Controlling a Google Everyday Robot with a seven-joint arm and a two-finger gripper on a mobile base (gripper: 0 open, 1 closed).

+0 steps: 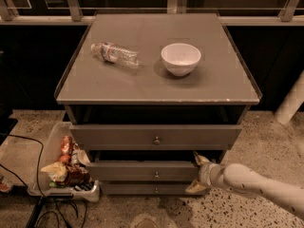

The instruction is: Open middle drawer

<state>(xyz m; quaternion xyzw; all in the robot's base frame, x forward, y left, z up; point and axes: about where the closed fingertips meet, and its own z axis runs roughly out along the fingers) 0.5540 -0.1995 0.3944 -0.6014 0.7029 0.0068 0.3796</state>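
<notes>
The arm (266, 186) is a smooth, rounded tube with an off-white shell that looks faintly mottled in the dim warm light. It thickens toward the lower right edge of the view. At its slimmer end sits a short collar-like wrist ring (212, 174), a touch greyer than the shell. Beyond that is the pincer (198, 174), pale cream with a yellowish tinge, at the right end of the middle drawer (142, 171).

Claw (196, 174) crowds middle drawer's (137, 170) right end; knob (156, 175) unobstructed
</notes>
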